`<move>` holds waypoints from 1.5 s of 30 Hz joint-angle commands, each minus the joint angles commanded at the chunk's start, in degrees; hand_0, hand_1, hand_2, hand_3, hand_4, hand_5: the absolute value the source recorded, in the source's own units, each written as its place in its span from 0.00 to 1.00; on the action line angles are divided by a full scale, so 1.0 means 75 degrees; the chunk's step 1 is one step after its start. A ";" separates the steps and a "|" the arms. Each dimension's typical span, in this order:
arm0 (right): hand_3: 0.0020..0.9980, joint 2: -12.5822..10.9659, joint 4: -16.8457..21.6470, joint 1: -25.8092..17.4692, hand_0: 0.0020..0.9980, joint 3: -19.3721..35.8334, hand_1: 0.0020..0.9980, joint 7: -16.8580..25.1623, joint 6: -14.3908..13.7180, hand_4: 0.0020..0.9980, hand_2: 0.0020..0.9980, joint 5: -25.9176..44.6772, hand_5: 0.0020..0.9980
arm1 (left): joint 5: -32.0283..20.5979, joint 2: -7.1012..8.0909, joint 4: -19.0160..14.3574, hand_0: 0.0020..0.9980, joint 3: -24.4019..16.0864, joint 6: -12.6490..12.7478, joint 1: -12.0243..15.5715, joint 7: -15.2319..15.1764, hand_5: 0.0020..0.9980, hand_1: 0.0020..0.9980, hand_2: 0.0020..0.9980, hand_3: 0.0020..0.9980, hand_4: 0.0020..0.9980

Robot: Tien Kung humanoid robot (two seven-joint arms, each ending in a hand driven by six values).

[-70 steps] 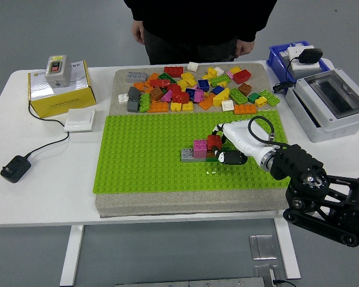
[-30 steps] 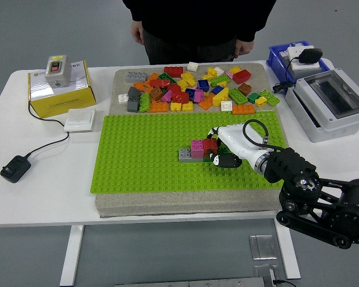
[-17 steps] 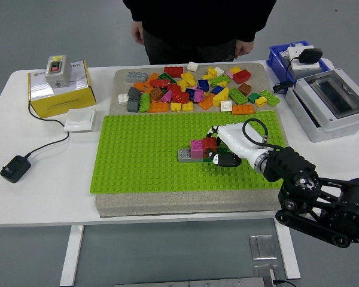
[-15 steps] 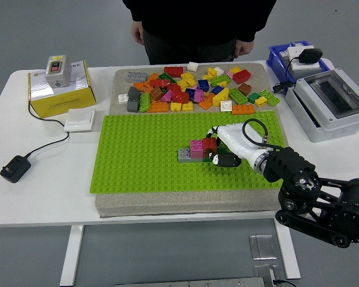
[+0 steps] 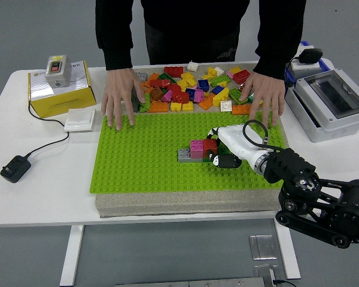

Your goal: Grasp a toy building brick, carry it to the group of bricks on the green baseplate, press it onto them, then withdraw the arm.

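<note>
I see the group of bricks (image 5: 198, 150) standing on the green baseplate (image 5: 143, 161), a little right of its centre: a grey brick at the left end, a pink one on it, then a red one and a dark green one. My right hand (image 5: 222, 149) lies against the group from its 3 o'clock side, white palm over the green brick, black fingertips (image 5: 225, 160) at the red one. The fingers stand apart, on the far and near sides of the red brick, but whether they clamp a brick I cannot tell, because the hand covers that place. The right arm comes in from 4 o'clock.

At 12 o'clock from the baseplate, the pile of loose bricks (image 5: 194, 88) lies on the stone-coloured slab (image 5: 185, 202). A person stands at the far side and presses both hands flat on the far edge of the baseplate: one hand (image 5: 118, 97) at 11 o'clock, the other hand (image 5: 265, 97) at 1 o'clock.

On the white table (image 5: 42, 191), at 9 o'clock, are a yellow box (image 5: 58, 92) with a grey switch box (image 5: 55, 70) on top, a white wall switch (image 5: 80, 119) and a black plug (image 5: 14, 168). At 2 o'clock are a grey enclosure (image 5: 335, 101) and a blue bin (image 5: 287, 63).
</note>
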 joint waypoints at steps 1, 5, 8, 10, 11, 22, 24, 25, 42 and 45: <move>0.70 0.0000 -0.0004 -0.0002 0.17 -0.0001 0.19 0.0003 -0.0007 0.48 0.63 0.0002 0.39 | 0.0006 0.0000 0.0000 0.72 0.0001 0.0001 -0.0001 -0.0001 0.69 0.70 0.68 0.77 0.15; 0.70 0.0001 -0.0023 -0.0007 0.17 -0.0004 0.19 0.0014 -0.0029 0.48 0.63 0.0013 0.39 | 0.0024 0.0002 0.0000 0.72 0.0004 0.0010 -0.0001 -0.0013 0.69 0.70 0.68 0.77 0.15; 0.71 0.0004 -0.0040 -0.0005 0.16 0.0001 0.20 0.0024 -0.0039 0.48 0.63 0.0031 0.40 | 0.0031 0.0005 0.0000 0.72 0.0001 0.0015 0.0001 -0.0018 0.69 0.70 0.66 0.76 0.15; 0.71 0.0009 -0.0057 -0.0005 0.16 0.0002 0.20 0.0029 -0.0048 0.48 0.63 0.0038 0.40 | 0.0038 0.0005 0.0000 0.72 -0.0002 0.0015 0.0003 -0.0017 0.69 0.70 0.66 0.76 0.15; 0.71 0.0010 -0.0062 -0.0005 0.16 0.0002 0.20 0.0030 -0.0050 0.48 0.63 0.0041 0.40 | 0.0037 0.0005 0.0000 0.72 0.0001 0.0015 0.0004 -0.0019 0.69 0.70 0.66 0.76 0.15; 0.71 0.0040 -0.0085 -0.0005 0.16 -0.0045 0.19 0.0055 -0.0078 0.48 0.63 0.0072 0.41 | 0.0039 0.0005 0.0000 0.72 0.0013 0.0030 0.0013 -0.0036 0.68 0.69 0.65 0.75 0.15; 0.71 0.0042 -0.0092 -0.0004 0.16 -0.0054 0.19 0.0062 -0.0078 0.48 0.63 0.0083 0.41 | 0.0041 0.0007 0.0000 0.72 0.0014 0.0032 0.0014 -0.0038 0.68 0.69 0.65 0.75 0.15; 0.71 0.0043 -0.0099 -0.0004 0.16 -0.0056 0.19 0.0069 -0.0074 0.49 0.63 0.0093 0.41 | 0.0050 0.0007 0.0000 0.72 0.0004 0.0037 0.0016 -0.0038 0.68 0.69 0.63 0.74 0.14; 0.75 0.0049 -0.0157 0.0014 0.16 -0.0045 0.19 0.0143 -0.0086 0.50 0.70 0.0152 0.42 | 0.0050 0.0006 0.0000 0.71 0.0007 0.0053 0.0005 -0.0046 0.67 0.69 0.61 0.72 0.13; 0.76 0.0049 -0.0166 0.0020 0.16 -0.0047 0.20 0.0147 -0.0086 0.51 0.73 0.0159 0.43 | 0.0044 0.0004 0.0000 0.71 0.0012 0.0052 0.0004 -0.0049 0.67 0.68 0.60 0.72 0.12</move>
